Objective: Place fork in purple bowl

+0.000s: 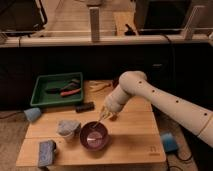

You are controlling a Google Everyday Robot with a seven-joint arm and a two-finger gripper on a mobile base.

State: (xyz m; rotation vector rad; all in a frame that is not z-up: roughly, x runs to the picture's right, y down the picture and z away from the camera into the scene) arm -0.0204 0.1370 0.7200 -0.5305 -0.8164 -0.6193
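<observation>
In the camera view a white arm (165, 102) reaches in from the right, over a wooden table (135, 135), and ends in the gripper (106, 113), which hangs just above the back rim of the purple bowl (94, 136). The gripper is clenched on the fork (98, 121), holding it by its upper end. The fork is tilted, its long axis running from the gripper down and to the left, and its lower end points into the bowl, over the glossy inside; whether the tip touches the bowl cannot be told. The bowl stands near the front edge of the table, left of the middle. Just beside it on the left is a grey cup (67, 128), and further to the front left lies a blue sponge (46, 151). Behind them a dark bar (85, 106) lies on the table, and at the back left sits a green tray (42, 97) with red-handled pliers (69, 90) in it. A blue cup (32, 114) stands off the table's left edge.
</observation>
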